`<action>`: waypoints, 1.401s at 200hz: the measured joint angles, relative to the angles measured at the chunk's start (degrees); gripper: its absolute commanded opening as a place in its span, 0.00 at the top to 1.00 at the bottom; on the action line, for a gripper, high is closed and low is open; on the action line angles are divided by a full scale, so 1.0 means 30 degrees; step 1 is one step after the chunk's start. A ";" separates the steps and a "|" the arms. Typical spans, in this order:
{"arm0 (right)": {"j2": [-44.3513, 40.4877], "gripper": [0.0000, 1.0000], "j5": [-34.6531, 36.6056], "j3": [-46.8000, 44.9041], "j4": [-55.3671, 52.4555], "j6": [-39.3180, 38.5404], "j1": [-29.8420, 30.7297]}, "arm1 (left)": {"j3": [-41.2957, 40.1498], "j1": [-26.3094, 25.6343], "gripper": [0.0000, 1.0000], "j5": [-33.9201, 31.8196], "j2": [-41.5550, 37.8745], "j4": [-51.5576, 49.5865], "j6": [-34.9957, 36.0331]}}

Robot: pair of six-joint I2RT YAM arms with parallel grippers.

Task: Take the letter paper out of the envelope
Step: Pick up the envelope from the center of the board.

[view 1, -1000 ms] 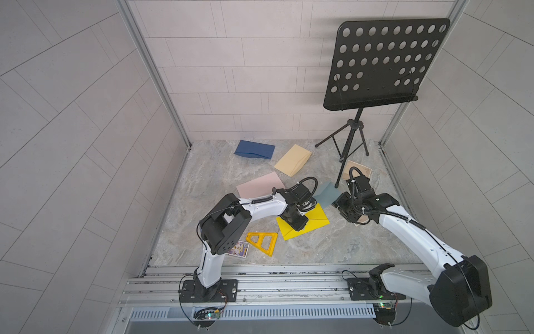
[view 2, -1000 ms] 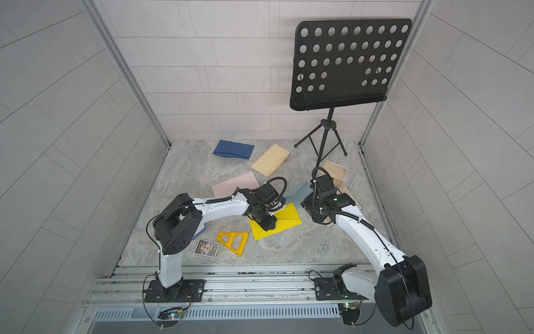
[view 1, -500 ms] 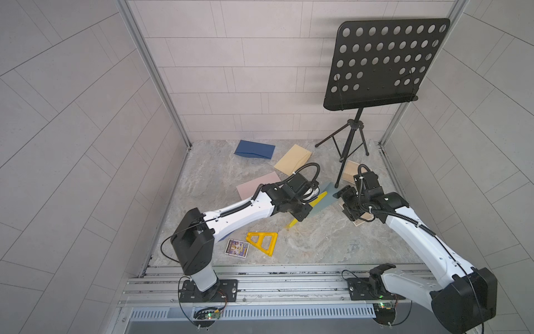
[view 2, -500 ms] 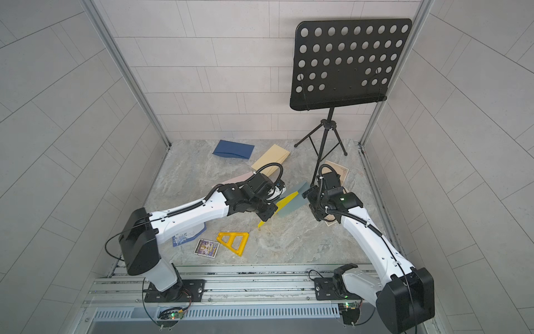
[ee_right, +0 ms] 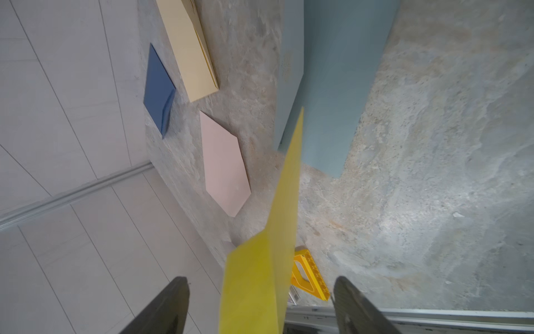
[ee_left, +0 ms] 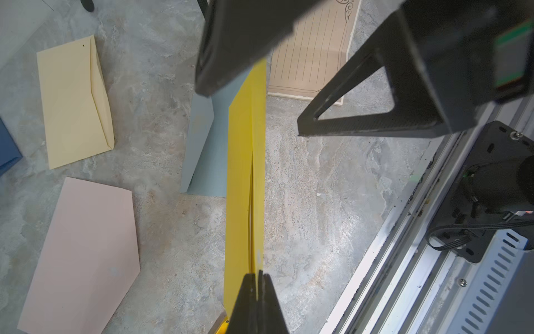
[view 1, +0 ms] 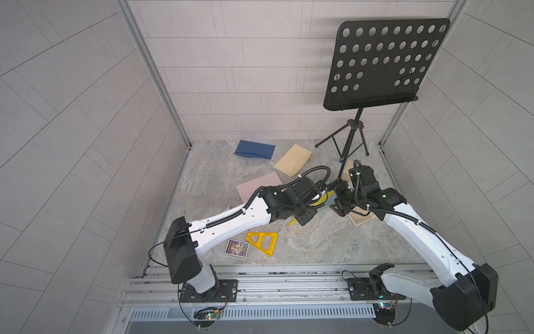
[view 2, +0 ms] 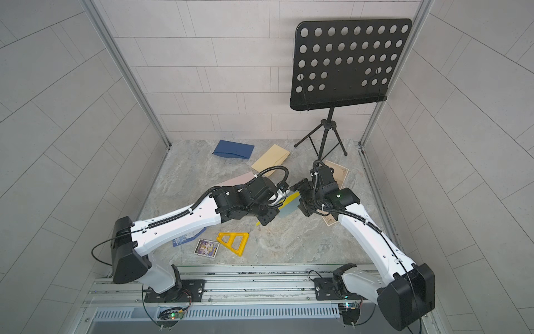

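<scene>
A yellow envelope [ee_left: 244, 173], pink envelope [ee_left: 81, 254], navy envelope [view 1: 254, 149] and ruled beige sheet [ee_left: 312, 57].

Note for you: left arm [view 1: 231, 221] and right arm [view 1: 413, 231] wear white shells with black joint housings. Black ribbed cable conduit [view 1: 228, 217] follows each link. Fingers [ee_right: 161, 309] matte black, tapered. Black base plates [view 1: 228, 289], screwed down. Green light [view 1: 208, 315] at left base.
</scene>
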 measured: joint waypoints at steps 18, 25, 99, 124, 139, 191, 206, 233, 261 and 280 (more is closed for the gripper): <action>-0.0007 0.46 -0.0051 -0.0095 0.0248 0.0226 0.0036 | 0.0160 -0.0197 1.00 -0.0306 0.0000 -0.0102 0.0087; 0.0000 0.50 -0.0044 -0.0095 0.0350 0.0393 0.0044 | 0.0175 -0.0219 1.00 -0.0430 0.0000 -0.0146 0.0124; -0.0044 0.73 0.0153 -0.0386 0.0984 0.1231 0.0648 | 0.0182 -0.0240 1.00 -0.0962 -0.0036 -0.0634 0.0146; -0.0051 0.72 0.0189 -0.0474 0.1107 0.1377 0.0736 | 0.0204 -0.0306 1.00 -0.1027 -0.0124 -0.0780 0.0153; -0.0080 0.66 0.0219 -0.0561 0.1224 0.1494 0.0816 | 0.0233 -0.0335 1.00 -0.1107 -0.0240 -0.0882 0.0219; -0.0153 0.84 0.0299 -0.0984 0.1851 0.2113 0.1071 | 0.0634 -0.0525 1.00 -0.1639 -0.0415 -0.1341 0.0656; -0.0153 0.90 0.0372 -0.1027 0.1836 0.2273 0.1071 | 0.0845 -0.0605 1.00 -0.1698 -0.0430 -0.1297 0.0765; -0.0153 1.00 0.0444 -0.1027 0.1945 0.2317 0.1071 | 0.0860 -0.0685 0.92 -0.1705 -0.0510 -0.1290 0.0772; -0.0131 1.00 0.0678 -0.1005 0.1945 0.2076 0.1071 | 0.0984 -0.0685 0.41 -0.1690 -0.0692 -0.1268 0.0342; 0.0007 1.00 0.0998 -0.0612 0.1865 0.1319 0.1071 | 0.1260 -0.0685 0.30 -0.1872 -0.1326 -0.0947 -0.0495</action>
